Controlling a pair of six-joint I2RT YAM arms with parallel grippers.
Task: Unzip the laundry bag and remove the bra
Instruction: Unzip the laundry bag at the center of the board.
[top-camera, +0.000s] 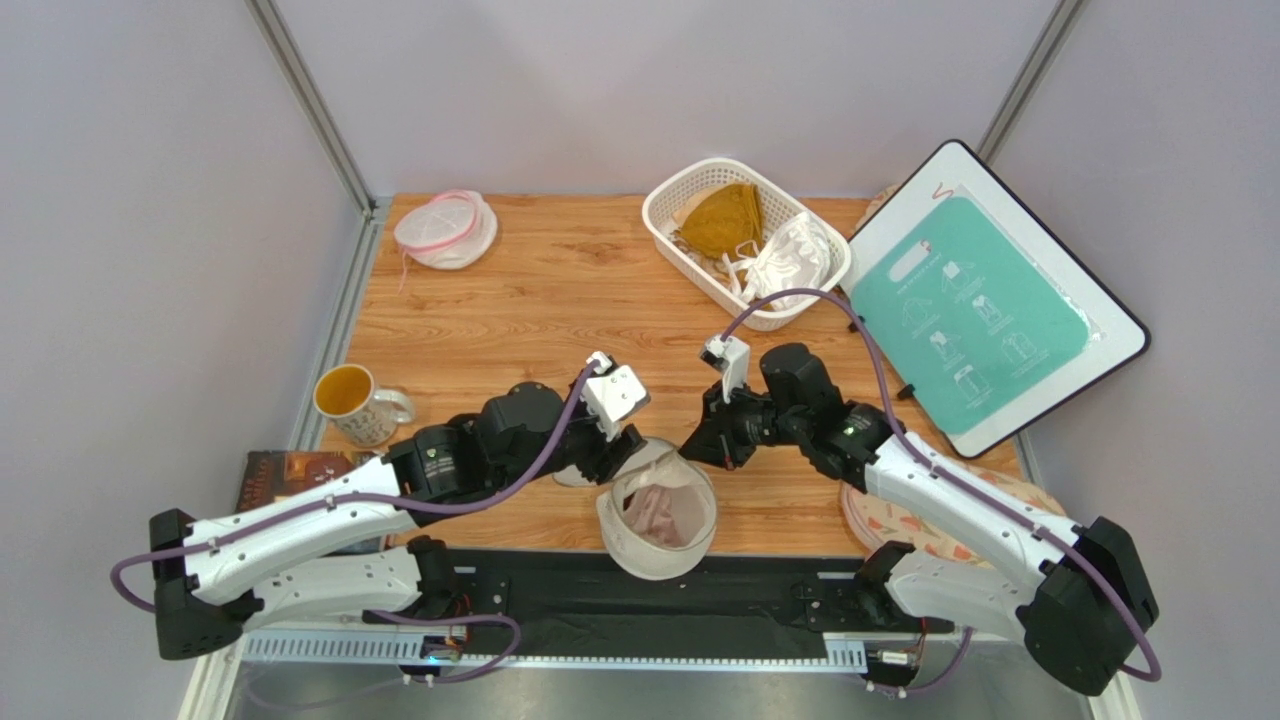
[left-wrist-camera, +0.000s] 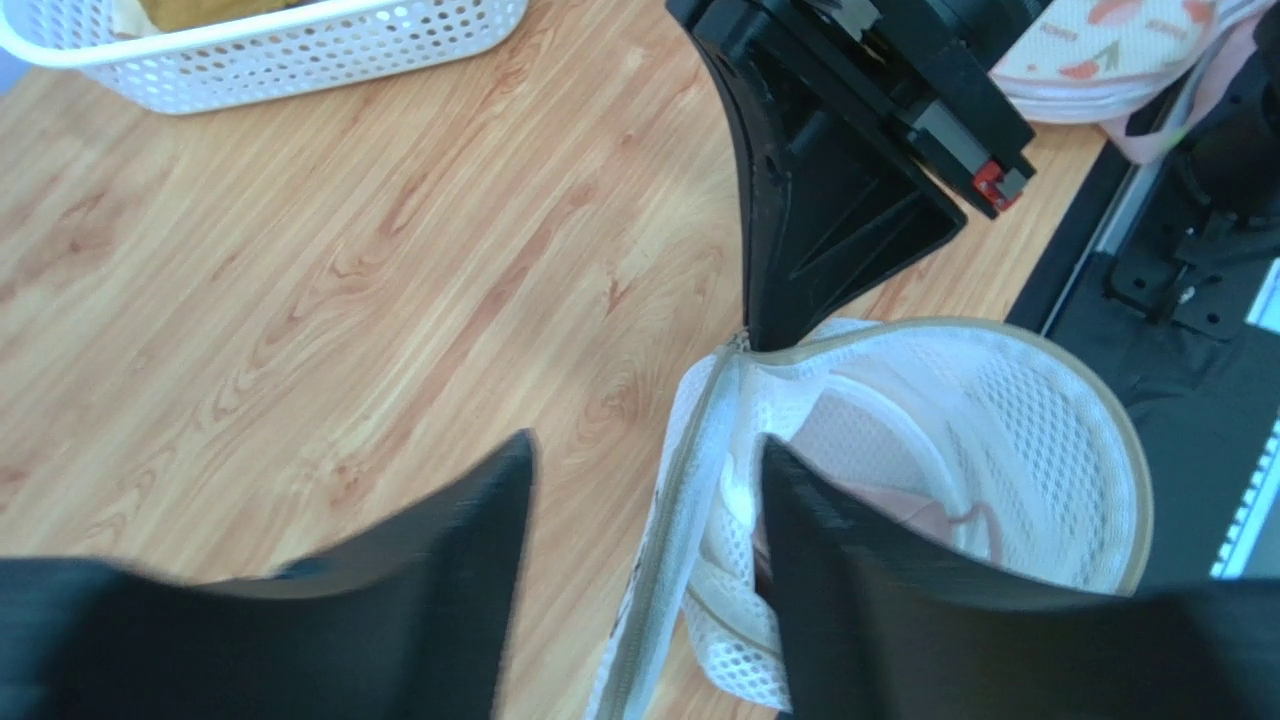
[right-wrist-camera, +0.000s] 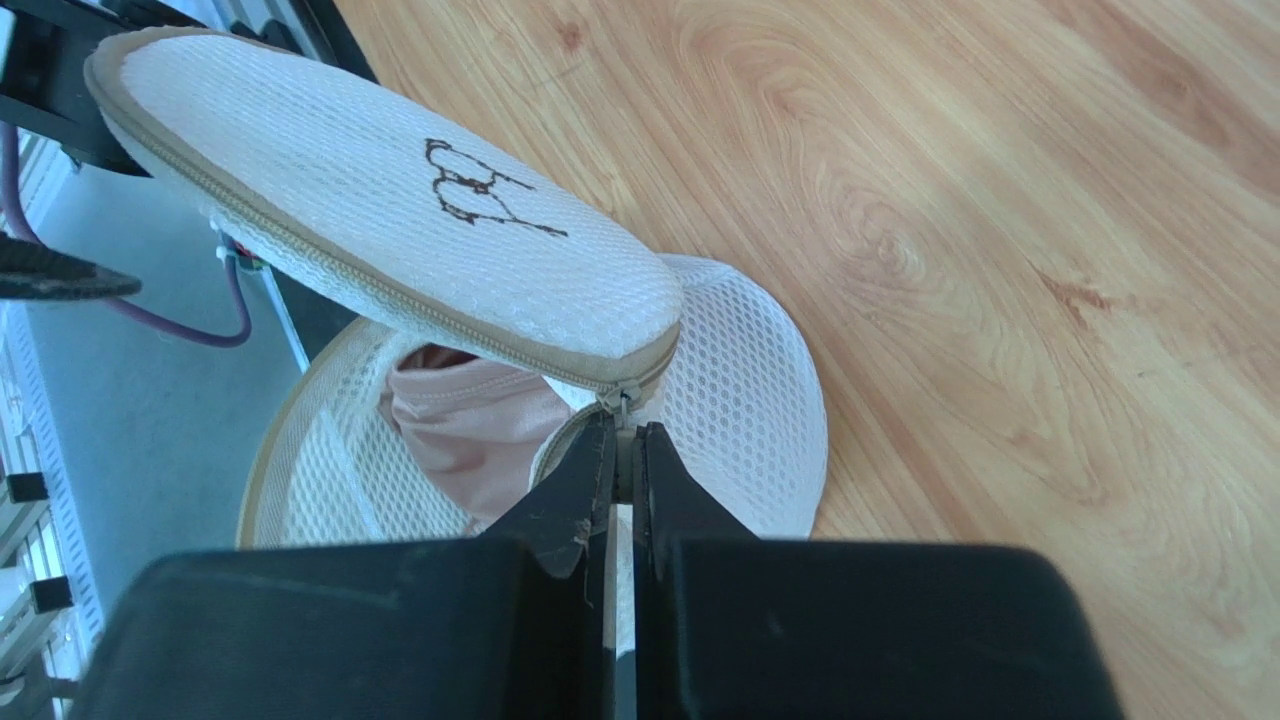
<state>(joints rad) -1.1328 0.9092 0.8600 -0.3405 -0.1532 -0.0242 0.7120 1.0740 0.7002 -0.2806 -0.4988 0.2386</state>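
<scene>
Top: bag lies unzipped at the table's near edge, bra inside. The basket holds a yellow bra and a white bra.
Left wrist: left gripper released, jaws straddling the zip.
Right wrist: right gripper pinches the bag's zip end.

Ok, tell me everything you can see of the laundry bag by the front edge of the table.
The laundry bag is a whitish mesh drum with tan zip binding, standing at the near edge of the table. It is unzipped: its round flap, bearing a dark line drawing, is hinged up, showing the pink bra inside. The right gripper is shut on the zip end at the rim. The open left gripper appears to straddle its raised flap.
</scene>
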